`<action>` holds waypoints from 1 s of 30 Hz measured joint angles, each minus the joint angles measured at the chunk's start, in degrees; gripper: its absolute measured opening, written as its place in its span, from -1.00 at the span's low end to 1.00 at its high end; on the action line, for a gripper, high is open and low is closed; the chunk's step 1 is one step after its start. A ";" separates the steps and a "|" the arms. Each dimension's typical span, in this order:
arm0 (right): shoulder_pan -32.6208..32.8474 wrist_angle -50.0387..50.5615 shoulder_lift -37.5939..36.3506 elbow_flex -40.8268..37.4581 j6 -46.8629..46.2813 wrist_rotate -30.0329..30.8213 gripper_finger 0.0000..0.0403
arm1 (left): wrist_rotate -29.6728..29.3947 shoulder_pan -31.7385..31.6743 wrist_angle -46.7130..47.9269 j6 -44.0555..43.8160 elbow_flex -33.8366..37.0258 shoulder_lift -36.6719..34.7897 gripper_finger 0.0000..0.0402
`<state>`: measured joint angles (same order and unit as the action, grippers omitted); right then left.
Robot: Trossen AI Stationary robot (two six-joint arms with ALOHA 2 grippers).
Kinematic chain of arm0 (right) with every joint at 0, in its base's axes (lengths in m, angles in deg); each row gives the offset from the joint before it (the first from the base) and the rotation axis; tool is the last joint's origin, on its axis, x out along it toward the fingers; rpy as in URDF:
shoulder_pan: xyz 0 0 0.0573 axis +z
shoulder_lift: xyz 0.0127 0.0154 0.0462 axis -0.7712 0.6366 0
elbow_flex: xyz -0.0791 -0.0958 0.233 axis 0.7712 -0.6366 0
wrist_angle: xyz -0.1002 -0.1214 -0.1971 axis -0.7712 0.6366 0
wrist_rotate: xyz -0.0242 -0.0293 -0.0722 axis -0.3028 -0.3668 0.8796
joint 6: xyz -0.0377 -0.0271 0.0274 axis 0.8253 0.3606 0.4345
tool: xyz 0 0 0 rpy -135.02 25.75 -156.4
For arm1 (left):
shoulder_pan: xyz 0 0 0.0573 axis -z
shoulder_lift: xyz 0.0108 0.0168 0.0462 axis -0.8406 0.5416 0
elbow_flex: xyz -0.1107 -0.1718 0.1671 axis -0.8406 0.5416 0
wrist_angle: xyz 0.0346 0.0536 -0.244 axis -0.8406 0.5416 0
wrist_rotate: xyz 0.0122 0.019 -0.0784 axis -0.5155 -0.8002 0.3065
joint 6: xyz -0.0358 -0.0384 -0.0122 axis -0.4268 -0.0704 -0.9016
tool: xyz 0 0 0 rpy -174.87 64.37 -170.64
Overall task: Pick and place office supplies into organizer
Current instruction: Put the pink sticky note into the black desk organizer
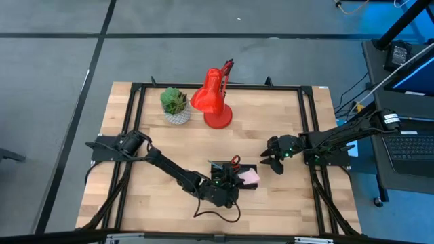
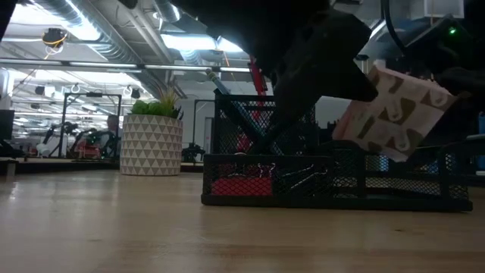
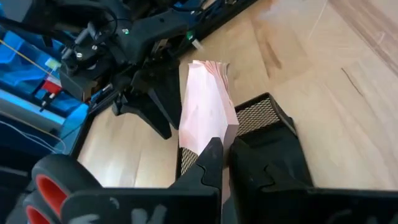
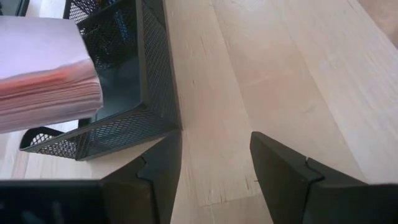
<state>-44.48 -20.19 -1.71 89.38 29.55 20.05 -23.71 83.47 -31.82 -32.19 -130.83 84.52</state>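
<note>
The black mesh organizer stands on the table near its front edge, and also shows in the low view. Red-handled scissors and pens stand in its tall cup. A small red block and clips lie in its low compartments. My left gripper is shut on the pink sticky-note pad over the organizer's right end. My right gripper is open and empty, just right of the organizer; its fingers stand by the organizer's corner. My left gripper pinches the sticky-note pad by one end, its two fingers on the pad's two broad faces. The pad sticks out beyond the fingertips, tilted, lifted clear above the organizer's low right compartment.
A red desk lamp and a small potted plant stand at the table's far side. A black metal frame runs around the table top. Bare wood lies left of the organizer and between it and the lamp.
</note>
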 joint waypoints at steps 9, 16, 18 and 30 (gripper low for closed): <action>0.00 0.00 0.00 0.00 0.05 0.00 -0.04 | -0.06 -0.19 -0.93 -0.75 0.04 1.13 -0.98; 0.00 0.00 0.00 0.02 0.05 -0.02 -0.04 | -2.93 -0.09 -1.80 -0.57 0.04 3.26 -0.98; 0.00 0.00 0.00 0.02 0.05 -0.02 -0.04 | -2.60 -0.30 -2.27 -0.57 0.04 3.93 -0.98; 0.00 -0.02 0.00 0.02 0.00 -0.07 -0.04 | -3.11 -0.85 -2.23 0.28 0.04 5.18 -0.92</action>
<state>-44.48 -20.21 -1.71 89.40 29.55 19.98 -26.81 82.62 -34.05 -31.91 -130.79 89.70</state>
